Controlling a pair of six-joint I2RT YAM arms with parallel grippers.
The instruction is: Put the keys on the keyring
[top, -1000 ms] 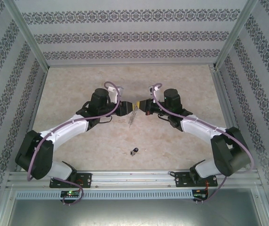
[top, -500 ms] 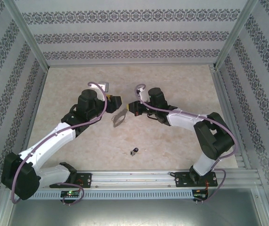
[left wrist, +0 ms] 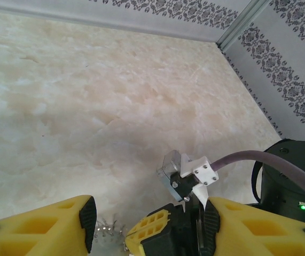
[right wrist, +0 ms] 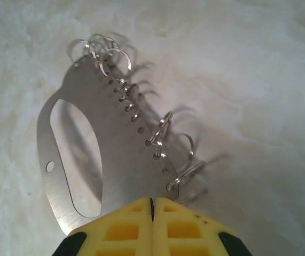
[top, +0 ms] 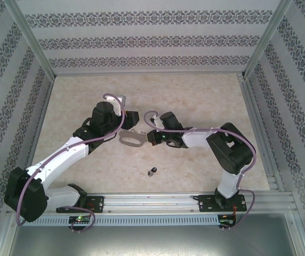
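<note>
The keyring [right wrist: 121, 154] is a flat grey metal oval plate with several small wire rings along one edge. My right gripper [right wrist: 152, 205] is shut on its near end and holds it low over the table. From above, the keyring [top: 132, 139] lies flat, left of the right gripper [top: 149, 137]. My left gripper [top: 133, 124] hovers just behind it, open. In the left wrist view its yellow fingers [left wrist: 61, 224] stand wide apart around the right gripper's tip, and the left gripper [left wrist: 149, 224] holds nothing. One small black-headed key [top: 152, 171] lies alone on the table nearer the arm bases.
The beige marble-patterned tabletop [top: 195, 96] is walled by patterned panels at the back and sides. An aluminium rail [top: 152, 201] runs along the near edge. The right arm's elbow [top: 229, 152] is folded well over to the right.
Both arms have swung left, and the right one nearer. The keyring went from hanging edge-on between both grippers to flat in the right one, and the left gripper opened a little wider.
</note>
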